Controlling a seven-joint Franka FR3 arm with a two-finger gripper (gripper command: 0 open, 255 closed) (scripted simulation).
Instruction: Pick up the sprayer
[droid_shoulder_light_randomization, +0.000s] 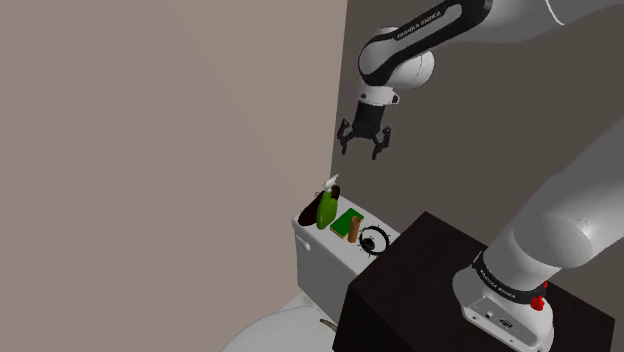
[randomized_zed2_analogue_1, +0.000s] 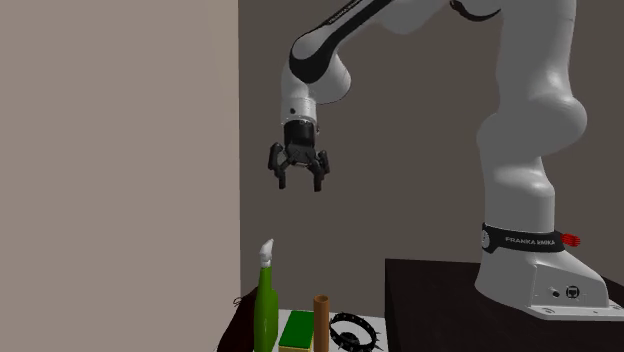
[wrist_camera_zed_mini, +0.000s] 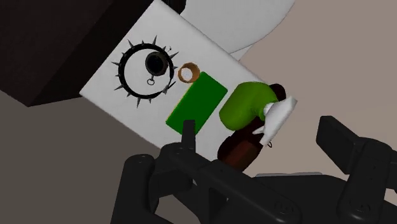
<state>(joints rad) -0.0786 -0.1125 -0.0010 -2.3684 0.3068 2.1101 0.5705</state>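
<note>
Nothing is grasped yet: the tool (droid_shoulder_light_randomization: 364, 145) hangs high above the toilet tank (droid_shoulder_light_randomization: 318, 262), fingers spread and empty, while the green sprayer (droid_shoulder_light_randomization: 326, 208) stands upright there beside a green block (droid_shoulder_light_randomization: 345, 224), so the descent and grasp remain.

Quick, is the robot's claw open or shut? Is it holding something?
Gripper: open, holding nothing, up in the air above the green sprayer.

On the toilet tank lid (wrist_camera_zed_mini: 213, 58) I count five things: one green sprayer (wrist_camera_zed_mini: 245, 105) with a white nozzle, one flat green block (wrist_camera_zed_mini: 197, 105), one upright brown tube (wrist_camera_zed_mini: 187, 72), one black ring (wrist_camera_zed_mini: 145, 67) with spikes, and one dark brown thing (wrist_camera_zed_mini: 240, 149), not clear what.
</note>
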